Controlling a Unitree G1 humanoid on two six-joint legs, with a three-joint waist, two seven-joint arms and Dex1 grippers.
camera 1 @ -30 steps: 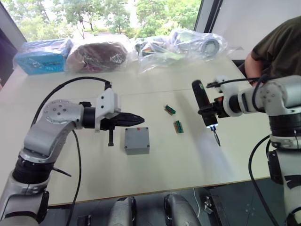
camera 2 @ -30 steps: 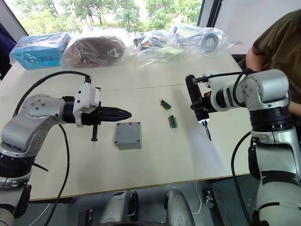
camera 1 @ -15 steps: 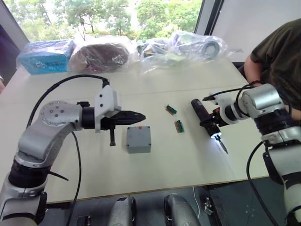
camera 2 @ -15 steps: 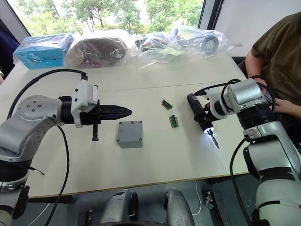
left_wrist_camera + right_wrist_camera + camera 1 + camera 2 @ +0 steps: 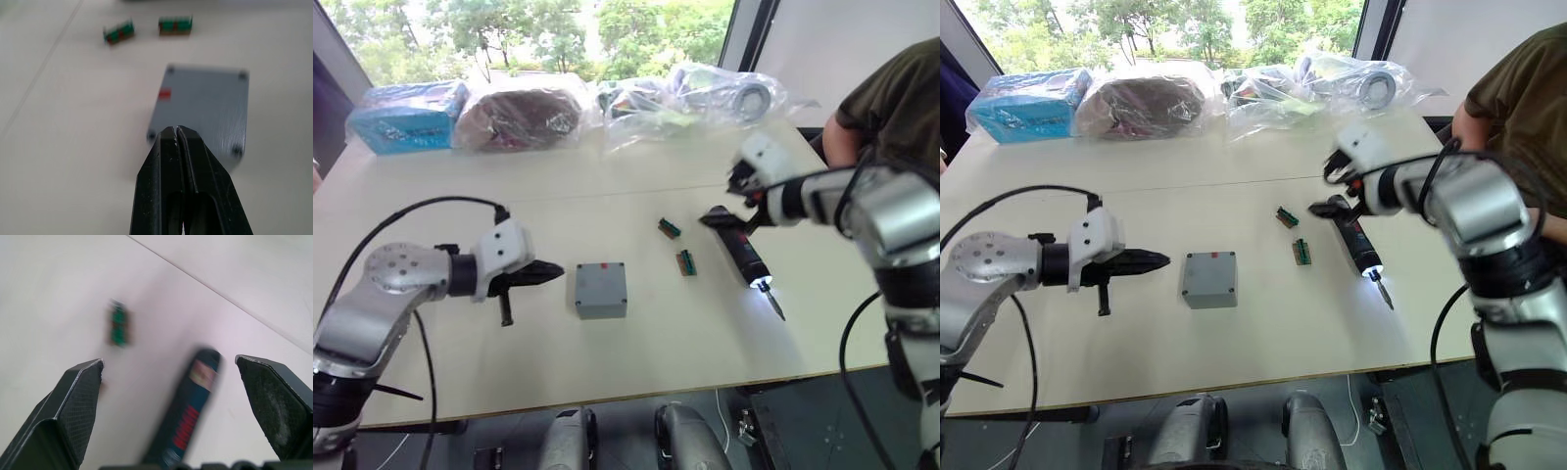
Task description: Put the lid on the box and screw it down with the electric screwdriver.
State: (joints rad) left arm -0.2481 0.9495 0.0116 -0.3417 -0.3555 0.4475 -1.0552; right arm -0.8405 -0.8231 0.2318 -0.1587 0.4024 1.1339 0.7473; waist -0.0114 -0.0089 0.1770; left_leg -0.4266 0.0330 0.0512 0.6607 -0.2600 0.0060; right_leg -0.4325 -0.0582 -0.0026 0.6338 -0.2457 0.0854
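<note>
- Table (image 5: 636,382): big pale top, holds everything below.
- Person (image 5: 901,93): dark sleeve at far right edge of the table, behind the right arm.
- Bags (image 5: 607,103): row of clear plastic bags along the far edge, by the window; blue packet (image 5: 406,116) at the left end of the row.
- Right gripper (image 5: 171,382): up over the right side of the table, just above the back end of the screwdriver. Fingers (image 5: 78,396) spread wide apart, nothing between them; screwdriver lies on the table below the gap, not touched.
- Left gripper (image 5: 177,132): low over the table, left of the box, tips aimed at the box's near edge w/ a small gap, not touching. Fingers (image 5: 164,161) pressed together, nothing pinched.
- Box (image 5: 600,290): small grey square, mid-table, between the two grippers. Lid (image 5: 208,105) sits flat on top, edges lined up w/ the box, screw holes at the corners. Red mark (image 5: 165,93) near one edge of the top face. Can't tell if screws are in.
- Screwdriver (image 5: 740,257): black, lying flat on the table right of the box, well apart from it. Bit end points toward the near edge, white light lit at the tip.
- Green blocks (image 5: 684,262): two small green-and-red pieces, between box and screwdriver, near each other but apart; one farther back (image 5: 668,228).
</note>
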